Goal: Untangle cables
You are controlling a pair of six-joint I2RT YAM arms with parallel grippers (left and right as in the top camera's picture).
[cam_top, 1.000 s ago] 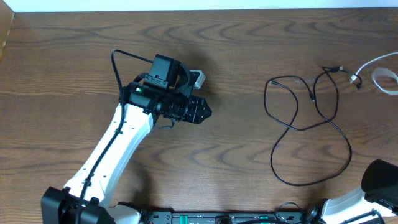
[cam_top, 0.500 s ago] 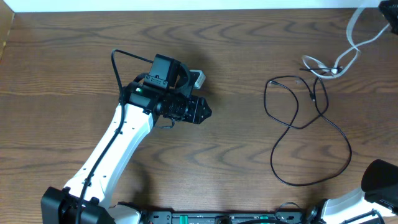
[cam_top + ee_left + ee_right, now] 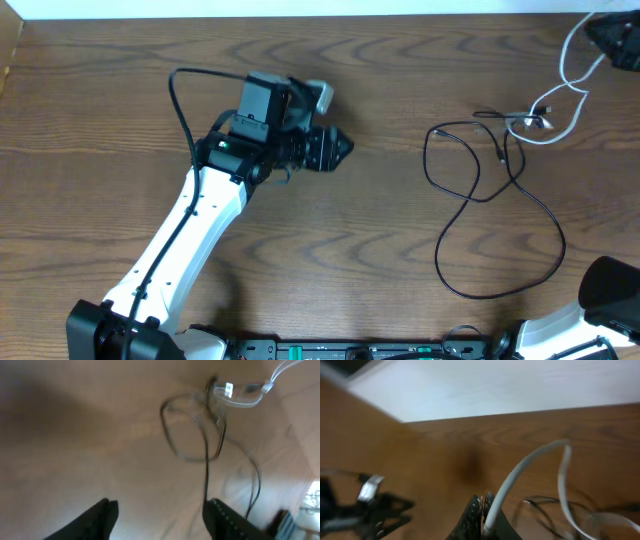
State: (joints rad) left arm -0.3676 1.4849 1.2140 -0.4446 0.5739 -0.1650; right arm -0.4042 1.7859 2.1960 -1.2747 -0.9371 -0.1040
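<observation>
Thin white cord (image 3: pixel 520 471) clamped in right gripper (image 3: pixel 482 510) at brown wooden table's (image 3: pixel 400 60) far right corner, free end draped onto thin black cord (image 3: pixel 437 258); left gripper (image 3: pixel 160 517) apart, empty, farther off.

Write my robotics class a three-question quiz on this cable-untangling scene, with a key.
1. True or false: the left gripper is open and empty.
2. Which cable is the right gripper shut on? A. the white cable B. the black cable C. neither
3. Fill in: most of the black cable lies in loops on the ____.
Key: 1 true; 2 A; 3 table.
</observation>
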